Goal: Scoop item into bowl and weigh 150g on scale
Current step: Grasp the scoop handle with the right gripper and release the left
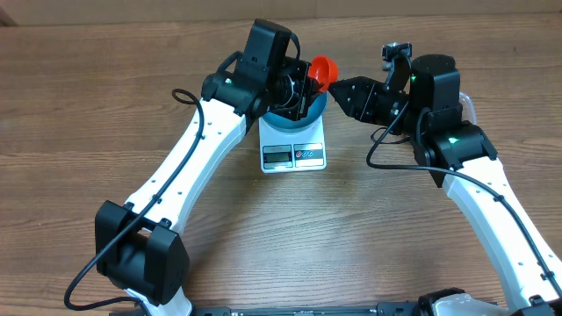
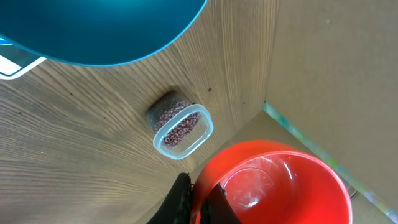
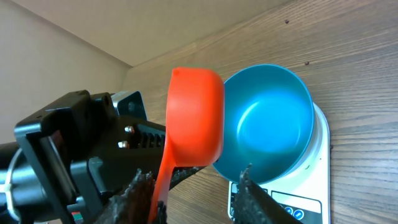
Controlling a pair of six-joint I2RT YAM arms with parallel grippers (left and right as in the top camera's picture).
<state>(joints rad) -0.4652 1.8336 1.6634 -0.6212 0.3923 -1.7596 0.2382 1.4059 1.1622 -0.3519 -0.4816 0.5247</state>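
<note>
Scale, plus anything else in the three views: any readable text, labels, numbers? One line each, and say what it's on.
Nothing can be quoted; no text is legible in any view.
scale display: too small to read from overhead.
scale buttons: blue markings, too small overhead, blurred and cut off in the right wrist view.
blue bowl, red scoop, clear tub: no visible print.

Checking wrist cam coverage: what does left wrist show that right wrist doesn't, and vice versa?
Left wrist only: the tub of beans on the table, and the empty inside of the scoop. Right wrist only: the bowl's empty inside, and the left pincer gripping the scoop's handle. Both: the red scoop, the blue bowl, the scale under the bowl, the wood table.
</note>
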